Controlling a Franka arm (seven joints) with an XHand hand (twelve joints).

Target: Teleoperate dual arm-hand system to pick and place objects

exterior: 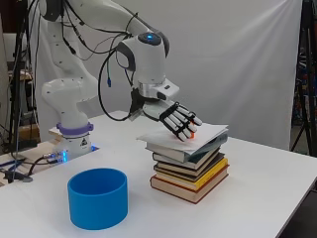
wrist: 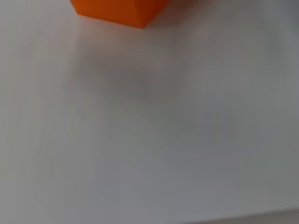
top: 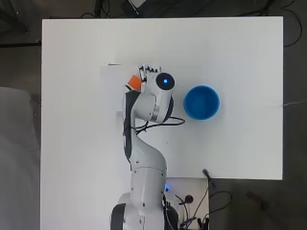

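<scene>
Here the robot hand (exterior: 168,115) hovered over the stack of books (exterior: 190,161) on the white worktop (top: 240,52), its fingers (exterior: 184,124) curled down around a small orange block (top: 135,83) — only a sliver of orange showed between the fingertips in the side view. The block sat at the top of the stack, on its white upper sheet (wrist: 149,140). The blue bowl (top: 202,102) stood beside the stack — clear of it.

Under the fingers (exterior: 184,120) lies a matt white paper sheet (exterior: 210,133); the orange block (wrist: 117,10) beneath them looks like smooth plastic, perhaps. The blue bowl (exterior: 98,197) is matt.
</scene>
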